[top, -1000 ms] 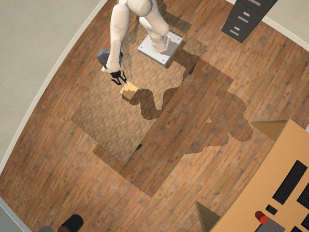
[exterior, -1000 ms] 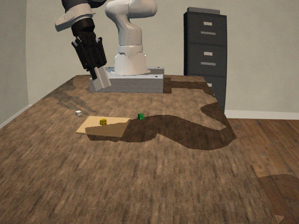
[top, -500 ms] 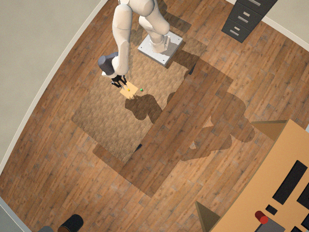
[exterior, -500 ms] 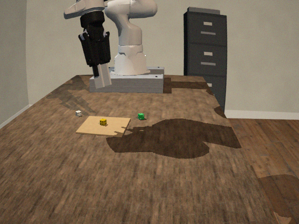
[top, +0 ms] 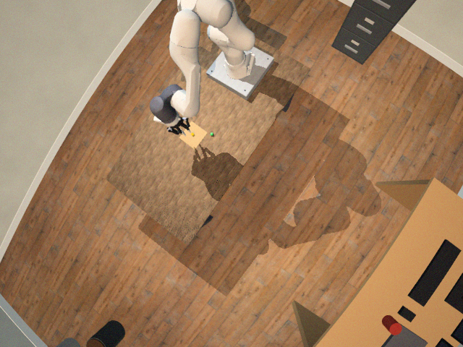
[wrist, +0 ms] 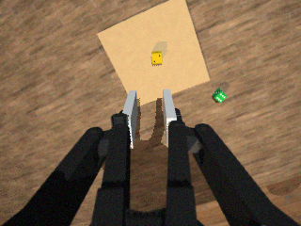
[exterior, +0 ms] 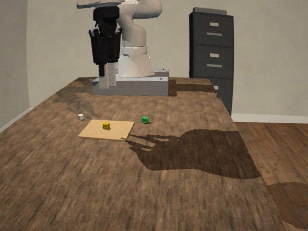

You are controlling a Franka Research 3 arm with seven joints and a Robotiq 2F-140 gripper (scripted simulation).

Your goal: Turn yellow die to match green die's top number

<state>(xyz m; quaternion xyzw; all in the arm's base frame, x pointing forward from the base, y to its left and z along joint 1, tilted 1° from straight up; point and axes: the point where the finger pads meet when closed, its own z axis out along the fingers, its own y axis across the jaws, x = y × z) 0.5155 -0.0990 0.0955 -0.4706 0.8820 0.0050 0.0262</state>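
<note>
The hand [top: 187,132] [exterior: 108,85] [wrist: 150,101] hangs in the air, its pale fingers pointing down and a narrow gap between them, nothing gripped. In the wrist view the yellow die [top: 192,134] [exterior: 106,125] [wrist: 156,58] shows beyond the fingertips, clear of both, sitting fully on the tan mat [top: 194,142] [exterior: 119,131] [wrist: 132,47]. Two dark pips show on its top from up here; the mat lies flat on the brown worktop [top: 157,175] [exterior: 124,198] [wrist: 47,71].

Moving outward, there's the green die [top: 212,134] [exterior: 145,120] [wrist: 219,96], off the mat and near its edge, white pips showing, though I can't read its top number for sure. Over on the opposite side, the white die [exterior: 81,116] sits on the wood just beside the mat, too small for me to read. No die lies on another.

The hand's shadow reaches the mat's near corner and spreads over the wood. Behind, the white arm [top: 190,74] [exterior: 134,34] rises from its grey base [top: 244,93] [exterior: 149,86], and past the worktop stands a dark filing cabinet [top: 347,37] [exterior: 211,49] against the wall.

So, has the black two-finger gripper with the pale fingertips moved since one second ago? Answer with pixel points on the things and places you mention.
Yes. In the exterior view, the gripper [top: 187,132] [exterior: 108,86] [wrist: 150,101] swung rightward, its body now before the grey base block [top: 244,93] [exterior: 131,89], more upright.
</note>
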